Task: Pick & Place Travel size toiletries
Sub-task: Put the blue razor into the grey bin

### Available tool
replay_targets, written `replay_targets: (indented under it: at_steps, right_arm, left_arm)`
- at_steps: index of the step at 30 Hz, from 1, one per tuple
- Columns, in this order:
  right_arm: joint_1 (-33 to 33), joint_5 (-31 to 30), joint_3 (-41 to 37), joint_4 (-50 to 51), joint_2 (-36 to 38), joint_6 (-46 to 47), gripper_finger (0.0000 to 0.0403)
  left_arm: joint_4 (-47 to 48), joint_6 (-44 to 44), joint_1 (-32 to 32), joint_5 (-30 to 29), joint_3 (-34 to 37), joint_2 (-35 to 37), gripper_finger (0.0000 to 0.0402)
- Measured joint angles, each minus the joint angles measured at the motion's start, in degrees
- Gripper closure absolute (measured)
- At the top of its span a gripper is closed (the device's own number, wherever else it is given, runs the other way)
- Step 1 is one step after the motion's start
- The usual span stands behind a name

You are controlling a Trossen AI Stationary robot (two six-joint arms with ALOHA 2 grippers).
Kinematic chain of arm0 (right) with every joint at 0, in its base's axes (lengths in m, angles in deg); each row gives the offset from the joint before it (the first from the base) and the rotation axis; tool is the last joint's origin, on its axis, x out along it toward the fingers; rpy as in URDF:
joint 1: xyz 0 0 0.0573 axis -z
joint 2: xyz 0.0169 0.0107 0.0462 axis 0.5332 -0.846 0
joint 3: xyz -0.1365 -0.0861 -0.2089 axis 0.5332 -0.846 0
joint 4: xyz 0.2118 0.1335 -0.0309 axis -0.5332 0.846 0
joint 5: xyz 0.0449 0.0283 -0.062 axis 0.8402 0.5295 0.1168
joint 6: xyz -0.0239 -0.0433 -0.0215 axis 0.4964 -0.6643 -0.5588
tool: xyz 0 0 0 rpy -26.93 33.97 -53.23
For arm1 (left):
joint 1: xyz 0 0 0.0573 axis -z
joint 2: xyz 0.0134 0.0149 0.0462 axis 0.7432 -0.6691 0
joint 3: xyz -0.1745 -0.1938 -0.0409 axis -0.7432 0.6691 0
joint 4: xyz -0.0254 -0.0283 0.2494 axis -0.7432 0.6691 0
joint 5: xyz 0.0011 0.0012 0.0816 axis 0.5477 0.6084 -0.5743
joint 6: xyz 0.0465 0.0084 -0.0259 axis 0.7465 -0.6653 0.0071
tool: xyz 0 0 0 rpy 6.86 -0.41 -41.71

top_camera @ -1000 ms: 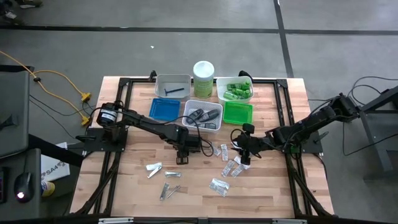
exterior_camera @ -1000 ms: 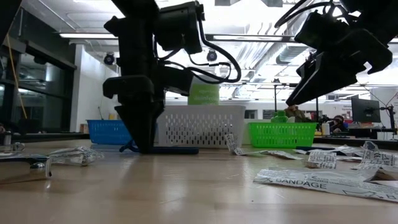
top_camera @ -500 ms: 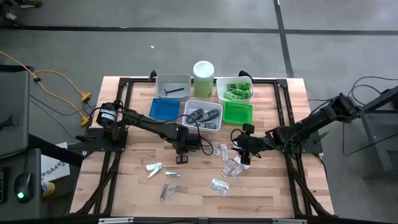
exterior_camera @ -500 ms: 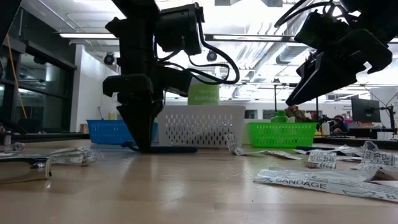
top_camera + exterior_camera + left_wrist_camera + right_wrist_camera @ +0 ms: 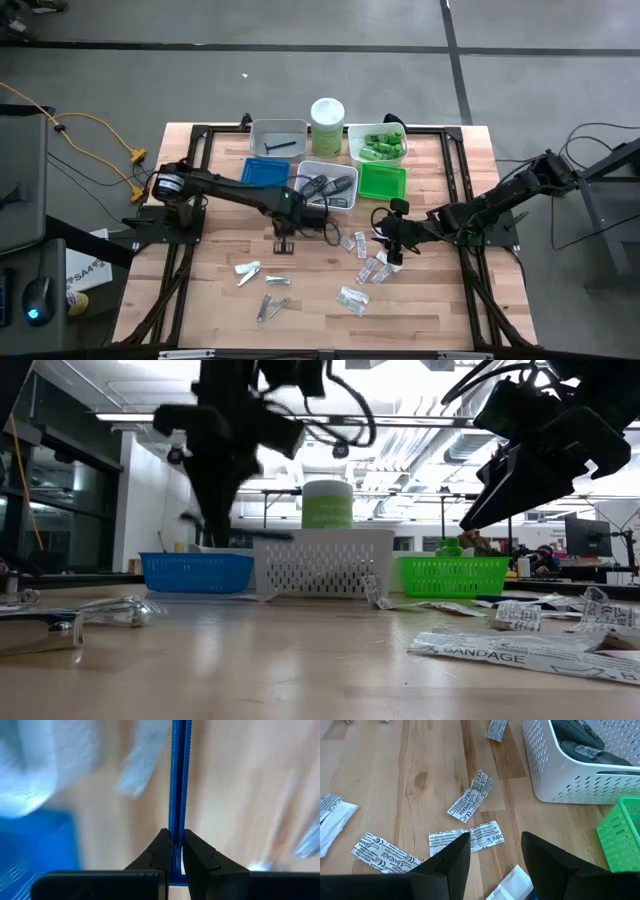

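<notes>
The left gripper has lifted off the wood since a second ago and swung a little toward the trays, carrying the blue razor up with it; in the low view the razor that lay flat by the white tray now hangs in the air, blurred. The left fingers are clamped on the razor's thin, straight plastic handle, which sticks out past them over the butcher-block table.

The right arm waits over the table's right half, its gripper held above the packets with fingers set apart and nothing between them.

At the far edge stand a grey tray holding another razor, a pale canister with a round white lid, and a white tray of green tubes. Nearer lie a blue tray, the perforated white tray with dark oval cases, and a green mesh tray.

Crinkled white packets printed "BANDAGE" lie scattered just below the right gripper. Silver clippers and one more packet lie near the table's front, on the left gripper's side.
</notes>
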Motion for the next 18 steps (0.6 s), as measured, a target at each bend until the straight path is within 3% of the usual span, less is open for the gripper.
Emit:
replay_targets:
  at_steps: [6, 8, 18]
  right_arm:
    - [0.02, 0.00, 0.00, 0.04, 0.02, 0.00, 0.0234]
    - [0.02, 0.00, 0.00, 0.08, 0.00, -0.02, 0.0234]
    - [0.01, -0.02, 0.00, -0.38, 0.00, -0.02, 0.0234]
  left_arm:
    - [12.21, 1.58, -5.34, -12.14, -5.82, 1.78, 0.0378]
    - [10.55, 4.31, -8.18, -14.59, -6.39, 2.63, 0.0378]
    - [4.11, 17.29, -26.82, -17.53, -4.97, 3.05, 0.0378]
